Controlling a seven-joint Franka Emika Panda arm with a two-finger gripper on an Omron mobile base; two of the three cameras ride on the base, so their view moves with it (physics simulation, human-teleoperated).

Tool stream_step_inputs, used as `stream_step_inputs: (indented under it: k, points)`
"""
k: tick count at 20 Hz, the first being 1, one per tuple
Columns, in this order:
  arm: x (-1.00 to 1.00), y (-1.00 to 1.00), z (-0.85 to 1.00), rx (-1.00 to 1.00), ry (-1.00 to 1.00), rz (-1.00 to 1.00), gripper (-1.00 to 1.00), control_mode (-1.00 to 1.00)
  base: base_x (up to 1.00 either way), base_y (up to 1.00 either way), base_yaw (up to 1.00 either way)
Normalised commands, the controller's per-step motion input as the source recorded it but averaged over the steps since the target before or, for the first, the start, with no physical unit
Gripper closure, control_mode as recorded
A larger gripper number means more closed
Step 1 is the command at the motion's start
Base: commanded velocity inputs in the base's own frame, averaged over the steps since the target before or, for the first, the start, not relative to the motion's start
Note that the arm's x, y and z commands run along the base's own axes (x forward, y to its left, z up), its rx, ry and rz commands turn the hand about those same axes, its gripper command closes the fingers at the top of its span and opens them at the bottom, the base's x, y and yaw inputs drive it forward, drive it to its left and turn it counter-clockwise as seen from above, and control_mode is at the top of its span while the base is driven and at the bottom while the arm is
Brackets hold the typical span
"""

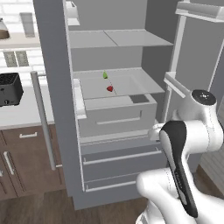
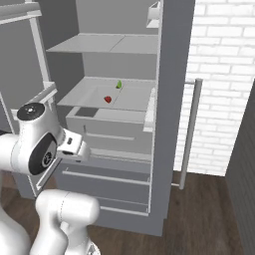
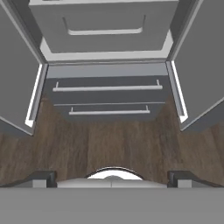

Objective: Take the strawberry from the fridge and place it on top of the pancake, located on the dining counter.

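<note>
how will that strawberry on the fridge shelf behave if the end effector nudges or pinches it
The strawberry looks tiny and rounded, sitting loose on the smooth pale shelf, so a nudge would probably roll or slide it. It is likely very light. Being a berry, it may bruise under a firm pinch.

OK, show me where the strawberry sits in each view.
Left base view: strawberry at centre, on the fridge's lower shelf.
Right base view: left of centre, same shelf.
Hand view: not in it.
Shared landmark: the green item just behind it.
</note>
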Motion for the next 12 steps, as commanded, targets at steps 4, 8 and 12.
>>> stream_step_inputs:
  k: [4,8,12]
  points:
    - [0.00,0.00,-0.02,-0.10,0.01,-0.02,-1.00,-1.00,0.00,0.00,0.00]
    - [0.00,0.00,-0.16,-0.03,0.00,0.00,-1.00,-1.00,0.00,0.00,0.00]
    - [0.00,0.00,0.00,0.00,0.00,0.00,-1.00,-1.00,0.00,0.00,0.00]
